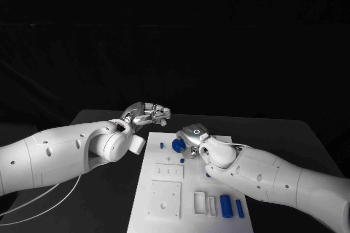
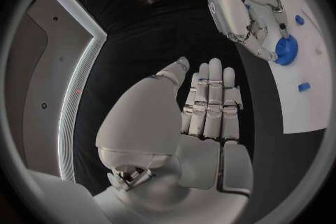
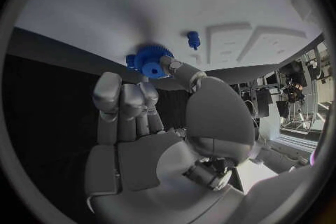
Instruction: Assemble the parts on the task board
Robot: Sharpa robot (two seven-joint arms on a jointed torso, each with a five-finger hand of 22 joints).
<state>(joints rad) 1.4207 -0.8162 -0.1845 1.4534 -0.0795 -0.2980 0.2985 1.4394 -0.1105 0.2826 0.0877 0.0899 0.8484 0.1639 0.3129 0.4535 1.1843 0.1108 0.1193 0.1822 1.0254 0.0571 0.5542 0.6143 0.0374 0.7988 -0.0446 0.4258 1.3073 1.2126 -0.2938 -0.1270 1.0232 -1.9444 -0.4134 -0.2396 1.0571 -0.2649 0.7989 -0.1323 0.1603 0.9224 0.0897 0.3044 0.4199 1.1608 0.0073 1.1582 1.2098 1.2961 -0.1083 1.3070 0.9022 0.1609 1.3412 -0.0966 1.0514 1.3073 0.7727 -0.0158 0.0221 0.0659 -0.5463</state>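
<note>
The white task board (image 1: 143, 213) lies lengthwise in the middle of the black table. A blue gear (image 1: 177, 145) sits at the board's far end. My right hand (image 1: 191, 138) reaches down onto it. In the right wrist view the thumb and fingertips (image 3: 173, 66) pinch the gear (image 3: 149, 61) at its rim. The left wrist view shows the same gear (image 2: 285, 49) under the right hand (image 2: 241, 14). My left hand (image 1: 147, 114) hovers left of the board's far end; its fingers (image 2: 212, 102) lie straight, side by side, holding nothing.
A small blue peg (image 3: 193, 40) stands on the board near the gear, and another small blue piece (image 1: 162, 143) lies left of it. Two blue bars (image 1: 226, 205) lie at the board's near right beside white frames (image 1: 199, 202). Raised white plates (image 1: 165, 200) occupy the board's middle.
</note>
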